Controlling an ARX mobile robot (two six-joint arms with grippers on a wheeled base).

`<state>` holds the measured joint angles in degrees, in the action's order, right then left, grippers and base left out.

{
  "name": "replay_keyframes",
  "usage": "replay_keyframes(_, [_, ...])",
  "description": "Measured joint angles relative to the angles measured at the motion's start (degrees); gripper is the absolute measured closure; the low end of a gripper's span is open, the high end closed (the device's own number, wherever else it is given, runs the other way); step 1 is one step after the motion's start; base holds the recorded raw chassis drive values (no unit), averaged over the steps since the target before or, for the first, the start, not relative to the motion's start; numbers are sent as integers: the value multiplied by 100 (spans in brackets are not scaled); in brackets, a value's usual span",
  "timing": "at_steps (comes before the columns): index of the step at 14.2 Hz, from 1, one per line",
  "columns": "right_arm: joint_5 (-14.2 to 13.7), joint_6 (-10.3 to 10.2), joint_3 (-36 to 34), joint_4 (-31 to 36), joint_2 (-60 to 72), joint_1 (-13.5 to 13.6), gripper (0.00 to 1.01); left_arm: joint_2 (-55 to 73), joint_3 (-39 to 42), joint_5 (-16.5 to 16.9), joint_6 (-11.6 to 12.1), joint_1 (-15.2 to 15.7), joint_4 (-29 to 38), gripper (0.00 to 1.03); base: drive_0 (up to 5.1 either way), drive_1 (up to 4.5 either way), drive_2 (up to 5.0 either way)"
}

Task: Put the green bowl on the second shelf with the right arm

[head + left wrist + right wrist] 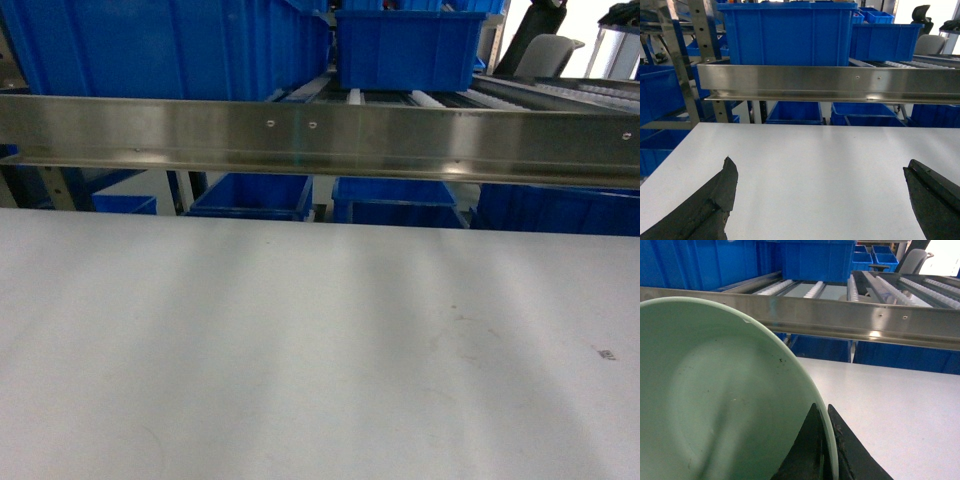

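Note:
The green bowl (715,400) fills the left half of the right wrist view, tilted with its inside facing the camera. My right gripper (822,407) is shut on its rim, one finger inside and one outside. Ahead of the bowl runs the steel front rail of the second shelf (840,317), with white roller tracks (812,289) behind it. The same rail crosses the head view (320,135), where neither bowl nor gripper shows. My left gripper (820,167) is open above the white table (815,150), holding nothing.
Blue bins stand on the rack's rollers: a large one at left (160,45) and a smaller one in the middle (405,45). More blue bins (250,195) sit below the rail. An upright rack post (680,65) stands at far left.

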<state>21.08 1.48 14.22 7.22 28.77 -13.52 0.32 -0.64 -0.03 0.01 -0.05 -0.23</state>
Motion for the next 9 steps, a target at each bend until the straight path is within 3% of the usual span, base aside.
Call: replay_keyframes(9, [0, 0, 0, -9, 11, 0, 99, 0, 2, -2, 0, 0, -2, 5, -493, 252, 252])
